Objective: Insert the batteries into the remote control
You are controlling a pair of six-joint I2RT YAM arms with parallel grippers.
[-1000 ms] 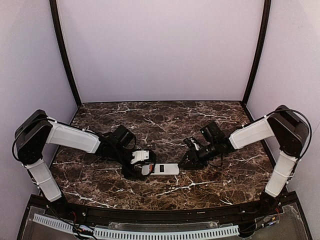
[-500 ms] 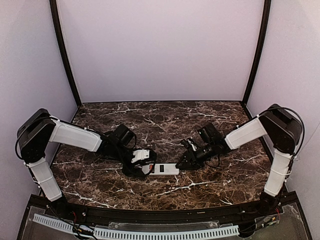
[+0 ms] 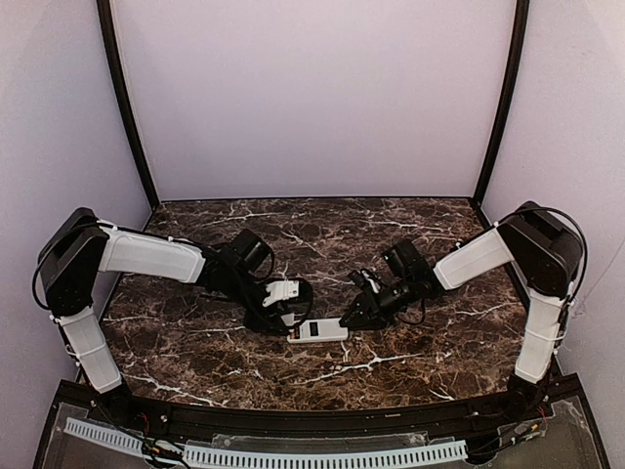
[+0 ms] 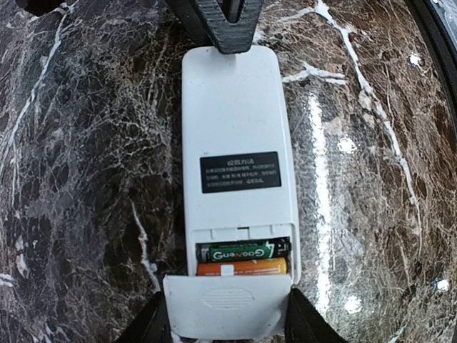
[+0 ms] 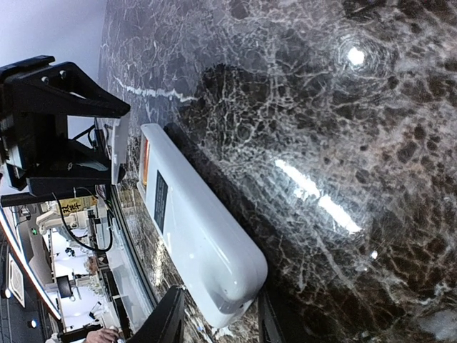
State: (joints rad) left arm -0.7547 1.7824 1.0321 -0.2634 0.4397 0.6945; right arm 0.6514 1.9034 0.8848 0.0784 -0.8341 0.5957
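Observation:
The remote control (image 4: 235,121) lies back up on the marble, also in the top view (image 3: 317,330). Its end compartment is open and holds two batteries side by side, a green-dark one (image 4: 243,251) and an orange one (image 4: 241,267). My left gripper (image 4: 227,323) is shut on the white battery cover (image 4: 227,304), held at the compartment's open end, just clear of its edge. My right gripper (image 5: 218,321) is at the remote's other end (image 5: 228,275). In the top view the left gripper (image 3: 291,318) and right gripper (image 3: 350,320) sit at the remote's two ends.
The dark marble table (image 3: 391,244) has pale walls at the back and both sides. A black rail with a white perforated strip (image 3: 293,454) runs along the near edge. The right gripper's black finger (image 4: 232,21) shows at the top of the left wrist view.
My left gripper has lifted and swung back from beside the remote, now tilted over its left end. The right arm has shifted slightly left. The remote has barely moved.

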